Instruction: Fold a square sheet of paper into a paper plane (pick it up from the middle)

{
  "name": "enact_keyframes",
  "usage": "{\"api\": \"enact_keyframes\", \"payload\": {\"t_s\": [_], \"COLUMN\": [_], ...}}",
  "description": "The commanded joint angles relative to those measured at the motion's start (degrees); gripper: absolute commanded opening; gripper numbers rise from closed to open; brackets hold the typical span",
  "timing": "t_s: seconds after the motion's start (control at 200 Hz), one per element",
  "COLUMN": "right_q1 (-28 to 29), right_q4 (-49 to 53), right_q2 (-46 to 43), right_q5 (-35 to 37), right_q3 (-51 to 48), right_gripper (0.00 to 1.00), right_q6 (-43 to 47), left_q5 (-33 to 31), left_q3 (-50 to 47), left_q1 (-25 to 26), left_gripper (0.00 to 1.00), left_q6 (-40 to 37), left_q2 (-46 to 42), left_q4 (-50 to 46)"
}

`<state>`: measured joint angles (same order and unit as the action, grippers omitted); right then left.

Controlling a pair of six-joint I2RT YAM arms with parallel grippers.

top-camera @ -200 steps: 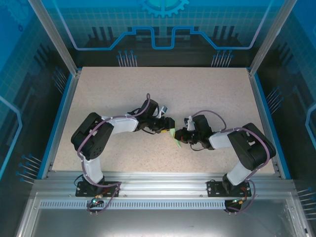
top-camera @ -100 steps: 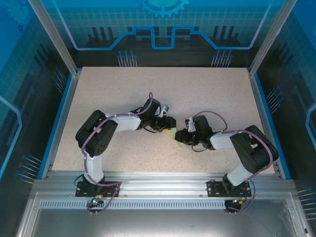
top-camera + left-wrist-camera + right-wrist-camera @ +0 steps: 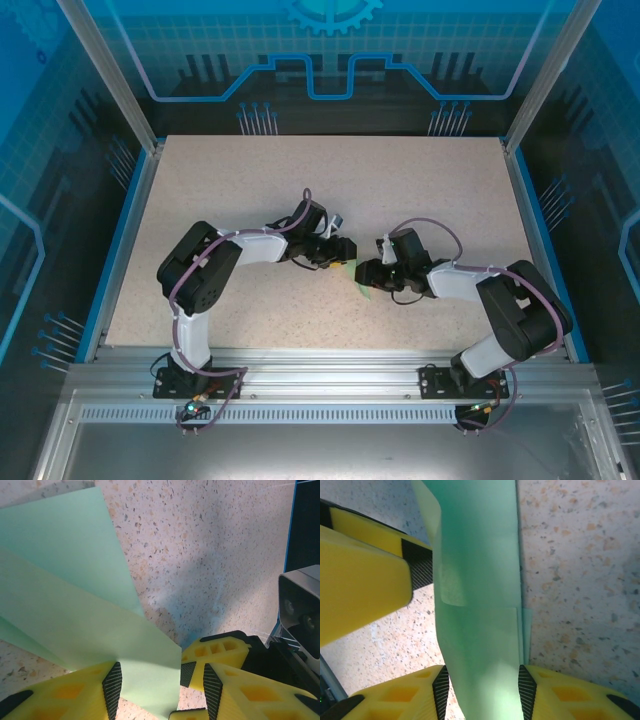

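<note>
The square sheet of paper [image 3: 75, 610] is pale mint green and folded into a narrow layered strip [image 3: 480, 580]; it lies mid-table [image 3: 357, 284] between the two arms. My left gripper [image 3: 161, 692] is open, and one corner of the paper reaches in between its pads with a gap on the right side. My right gripper [image 3: 483, 690] is open too, its pads standing at either edge of the strip. The two grippers [image 3: 345, 252] [image 3: 366, 272] meet tip to tip over the paper. A right gripper finger [image 3: 220, 650] shows in the left wrist view.
The speckled beige table [image 3: 330, 190] has blue rails along its left and right edges [image 3: 125, 235]. Both arm bases sit on the metal frame at the near edge [image 3: 320, 385]. A left gripper finger [image 3: 360, 560] crosses the upper left of the right wrist view.
My right gripper's jaws have come apart from shut to open around the paper. Both arms have shifted slightly, and the left gripper stays about as wide as before.
</note>
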<state>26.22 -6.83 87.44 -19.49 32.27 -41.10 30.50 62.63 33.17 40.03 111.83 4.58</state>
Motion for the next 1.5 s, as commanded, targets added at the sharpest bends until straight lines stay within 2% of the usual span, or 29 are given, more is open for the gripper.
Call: {"api": "enact_keyframes", "payload": {"t_s": [0.0,0.28,0.535,0.655,0.86,1.115,1.205,1.495], "right_q1": [-0.1,0.3,2.9,4.6,7.2,7.7,7.7,7.9], "right_q4": [3.9,6.2,11.5,12.6,13.4,13.9,14.0,14.6], "right_q2": [-0.1,0.0,-5.7,-5.7,-2.5,0.1,0.5,1.6], "right_q5": [0.5,0.4,7.3,7.8,9.4,11.1,11.0,12.7], "right_q3": [1.7,2.8,3.7,4.2,6.4,7.5,7.5,7.7], "right_gripper": [0.46,0.42,0.45,0.44,0.41,0.36,0.29,0.25], "right_q6": [2.8,4.6,9.4,11.9,12.8,12.9,12.9,12.7], "left_q5": [0.9,1.0,0.9,0.9,0.9,1.0,1.0,1.1], "left_q3": [1.7,2.1,2.3,2.4,2.4,2.5,2.6,2.7], "left_q1": [0.2,0.2,0.2,0.2,0.2,0.2,0.2,0.2], "left_gripper": [0.51,0.5,0.5,0.49,0.49,0.49,0.49,0.49], "left_q6": [-1.5,-1.4,-1.0,-0.9,-1.0,-1.0,-0.9,-0.8], "left_q2": [0.9,1.0,1.0,1.0,1.0,1.1,1.1,1.0], "left_q4": [-1.3,-1.7,-1.8,-1.9,-2.1,-2.3,-2.2,-2.2]}}
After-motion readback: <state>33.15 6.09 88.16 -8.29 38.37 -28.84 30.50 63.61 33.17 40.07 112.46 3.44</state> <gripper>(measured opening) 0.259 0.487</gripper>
